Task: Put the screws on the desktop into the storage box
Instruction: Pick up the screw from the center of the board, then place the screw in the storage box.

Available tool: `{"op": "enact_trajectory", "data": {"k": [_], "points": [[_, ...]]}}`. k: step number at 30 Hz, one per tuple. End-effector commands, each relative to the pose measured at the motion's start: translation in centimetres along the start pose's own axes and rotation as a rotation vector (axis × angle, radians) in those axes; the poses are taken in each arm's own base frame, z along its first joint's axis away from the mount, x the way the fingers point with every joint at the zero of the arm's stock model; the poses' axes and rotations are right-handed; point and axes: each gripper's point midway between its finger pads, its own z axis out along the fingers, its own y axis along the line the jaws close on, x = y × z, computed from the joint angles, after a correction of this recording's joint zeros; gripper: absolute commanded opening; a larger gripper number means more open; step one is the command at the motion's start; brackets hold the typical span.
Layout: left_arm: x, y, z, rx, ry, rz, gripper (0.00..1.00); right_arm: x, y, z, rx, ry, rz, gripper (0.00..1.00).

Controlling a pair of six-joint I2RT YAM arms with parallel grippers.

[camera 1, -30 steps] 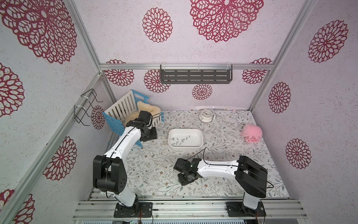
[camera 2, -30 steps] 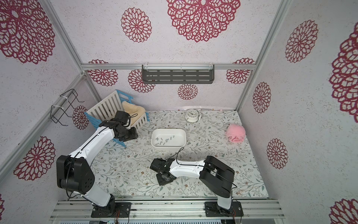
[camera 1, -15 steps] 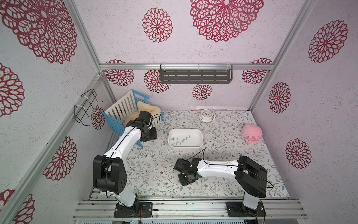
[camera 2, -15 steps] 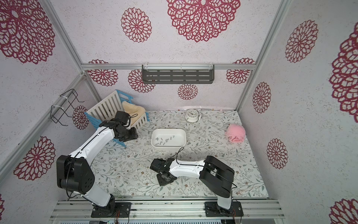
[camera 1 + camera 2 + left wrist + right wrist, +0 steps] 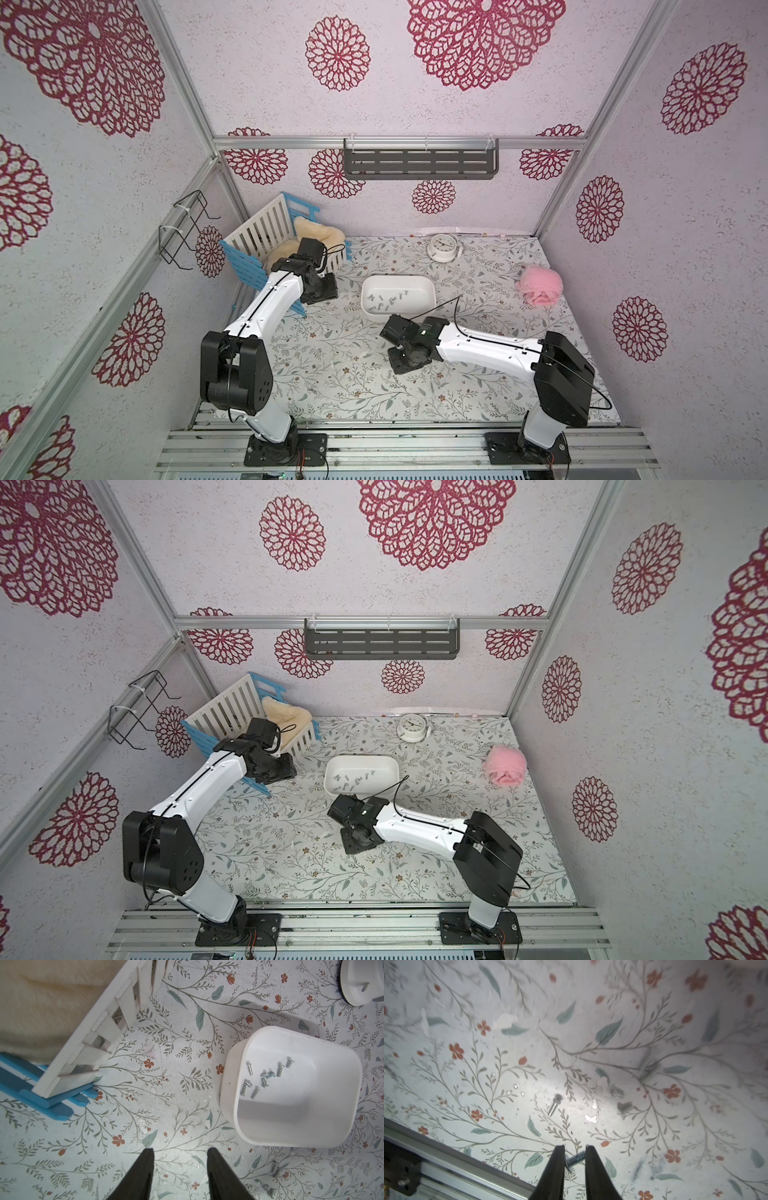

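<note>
The white storage box point(image 5: 430, 291) point(image 5: 392, 766) point(image 5: 228, 1076) stands mid-desktop point(image 5: 332, 365) with several silver screws point(image 5: 264, 1078) lying in it. My right gripper point(image 5: 574, 1146) hangs over the desktop just in front of the box, shut on one screw point(image 5: 575, 1160) held crosswise between its fingers. In both top views its black wrist point(image 5: 409, 353) point(image 5: 361, 829) hides the jaws. Loose screws lie on the desktop below: one sharp point(image 5: 555, 1103), others blurred point(image 5: 650, 1066). My left gripper point(image 5: 180, 1150) is open and empty, left of the box; two more screws point(image 5: 275, 1167) lie near the box's front.
A blue-and-white slatted crate point(image 5: 266, 232) with cream fleece sits at the back left, close behind my left arm. A white clock point(image 5: 442, 248) stands at the back and a pink fluffy thing point(image 5: 540, 286) at the right. The metal front rail point(image 5: 467, 1167) runs near my right gripper.
My right wrist has shifted a little toward the storage box, still shut on the screw. The left arm has not moved.
</note>
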Motion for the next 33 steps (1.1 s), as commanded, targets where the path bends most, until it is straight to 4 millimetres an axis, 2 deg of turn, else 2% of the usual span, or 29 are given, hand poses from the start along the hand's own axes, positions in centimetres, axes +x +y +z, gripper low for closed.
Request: {"op": "enact_trajectory", "data": {"k": [1, 5, 8, 11, 15, 18, 23, 28, 33], "points": [[-0.3, 0.2, 0.4, 0.007, -0.003, -0.011, 0.47, -4.0, -1.8, -3.3, 0.032, -0.115, 0.004, 0.21], [-0.3, 0.1, 0.4, 0.014, -0.005, -0.013, 0.47, -8.4, -3.0, -4.8, 0.031, -0.203, 0.041, 0.22], [-0.4, 0.0, 0.2, 0.018, -0.006, -0.014, 0.47, -11.5, -4.0, -5.1, 0.037, -0.248, 0.068, 0.21], [-0.3, -0.1, 0.2, 0.023, -0.007, -0.013, 0.47, -14.1, -5.2, -4.6, 0.04, -0.273, 0.093, 0.21], [-0.4, -0.2, 0.0, 0.027, -0.012, -0.013, 0.47, -16.8, -7.4, -2.7, 0.067, -0.272, 0.142, 0.21], [-0.5, -0.2, -0.2, 0.028, -0.016, -0.011, 0.47, -18.4, -8.6, -1.0, 0.079, -0.261, 0.171, 0.22], [-0.4, -0.2, -0.2, 0.031, -0.013, -0.013, 0.48, -20.3, -9.5, 2.1, 0.079, -0.232, 0.198, 0.21], [-0.5, -0.2, -0.2, 0.028, -0.016, -0.011, 0.47, -21.2, -10.2, 4.9, 0.102, -0.194, 0.216, 0.22], [-0.4, -0.2, -0.2, 0.028, -0.014, -0.011, 0.47, -21.5, -10.1, 6.6, 0.092, -0.171, 0.226, 0.25]]}}
